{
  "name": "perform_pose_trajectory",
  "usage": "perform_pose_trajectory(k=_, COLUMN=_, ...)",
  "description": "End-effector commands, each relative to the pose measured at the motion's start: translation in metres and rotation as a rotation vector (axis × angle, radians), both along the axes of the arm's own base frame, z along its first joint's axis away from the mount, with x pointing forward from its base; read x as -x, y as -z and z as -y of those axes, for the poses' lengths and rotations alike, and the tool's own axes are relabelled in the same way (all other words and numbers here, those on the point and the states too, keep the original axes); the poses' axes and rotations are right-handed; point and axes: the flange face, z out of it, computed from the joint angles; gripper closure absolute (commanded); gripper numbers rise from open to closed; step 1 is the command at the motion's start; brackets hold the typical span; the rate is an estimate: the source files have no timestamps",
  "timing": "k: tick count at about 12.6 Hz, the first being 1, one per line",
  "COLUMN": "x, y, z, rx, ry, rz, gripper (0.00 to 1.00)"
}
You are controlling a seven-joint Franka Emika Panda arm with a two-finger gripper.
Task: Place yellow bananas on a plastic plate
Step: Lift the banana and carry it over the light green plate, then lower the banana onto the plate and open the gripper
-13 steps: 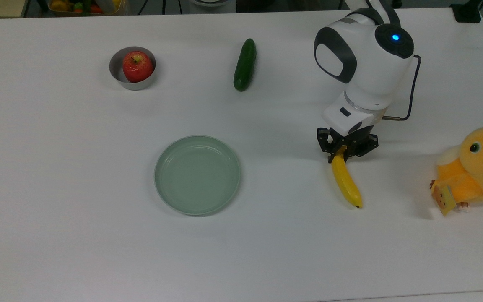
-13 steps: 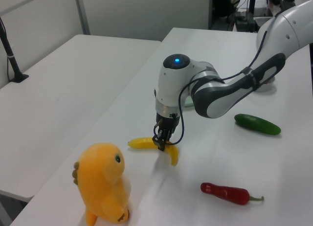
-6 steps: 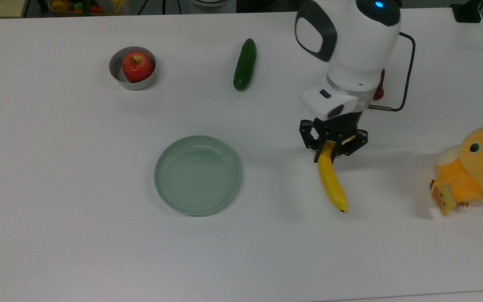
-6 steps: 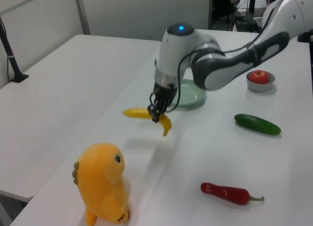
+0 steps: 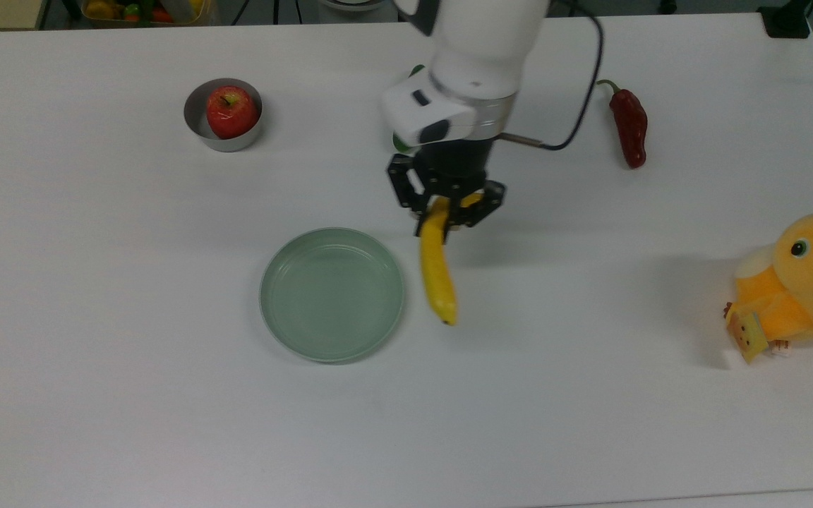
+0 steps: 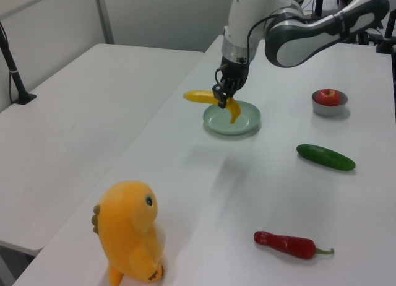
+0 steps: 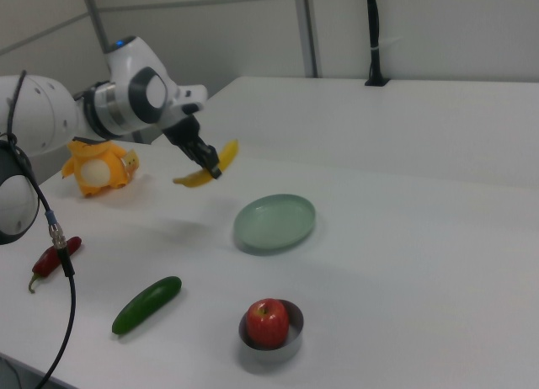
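Note:
The yellow banana (image 5: pixel 437 271) hangs in the air, held near one end by my gripper (image 5: pixel 447 212), which is shut on it. In the top view it sits just right of the pale green plate (image 5: pixel 286 331), its dark tip pointing toward the near table edge. From the left view the banana (image 6: pixel 204 96) and gripper (image 6: pixel 223 98) are lifted above the table beside the plate (image 6: pixel 213 122). The right view has the banana (image 7: pixel 226 156) and gripper (image 7: pixel 210 165) up and left of the plate (image 7: pixel 275 221).
A metal bowl (image 5: pixel 202 130) with a red apple (image 5: pixel 230 111) stands at the top view's back left. A green cucumber (image 6: pixel 325 157) lies partly under the arm in the top view. A red chili pepper (image 5: pixel 629 127) and an orange plush duck (image 5: pixel 805 279) are on the right.
My gripper has carried the banana up off the table and leftward in the top view, from near the duck to right beside the plate. The red pepper is now uncovered.

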Motion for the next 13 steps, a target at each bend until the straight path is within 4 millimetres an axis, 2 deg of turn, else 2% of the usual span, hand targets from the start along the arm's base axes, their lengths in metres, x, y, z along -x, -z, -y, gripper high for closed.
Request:
perform_pose_trajectory(k=1, x=0.004, y=0.036, z=0.051, rx=0.051, ry=0.014, rz=-0.067, gripper=0.72)
perform_pose_trajectory(k=3, x=-0.004, y=0.049, z=0.073, rx=0.059, ry=0.037, rz=-0.075, gripper=0.7)
perform_pose_trajectory(k=4, x=-0.009, y=0.059, z=0.076, rx=0.051, ry=0.036, rz=-0.057, gripper=0.68)
perform_pose_trajectory(k=5, x=-0.011, y=0.064, z=0.083, rx=0.053, ry=0.045, rz=-0.059, gripper=0.5)
perform_pose_trajectory(k=6, x=-0.012, y=0.069, z=0.086, rx=0.056, ry=0.049, rz=-0.064, gripper=0.12)
perform_pose_trajectory(k=7, x=-0.012, y=0.07, z=0.087, rx=0.059, ry=0.048, rz=-0.066, gripper=0.0)
perform_pose_trajectory(k=10, x=-0.012, y=0.064, z=0.087, rx=0.057, ry=0.053, rz=-0.064, gripper=0.0)
perform_pose_trajectory(k=13, x=-0.005, y=0.04, z=0.088, rx=0.053, ry=0.072, rz=-0.075, gripper=0.0)
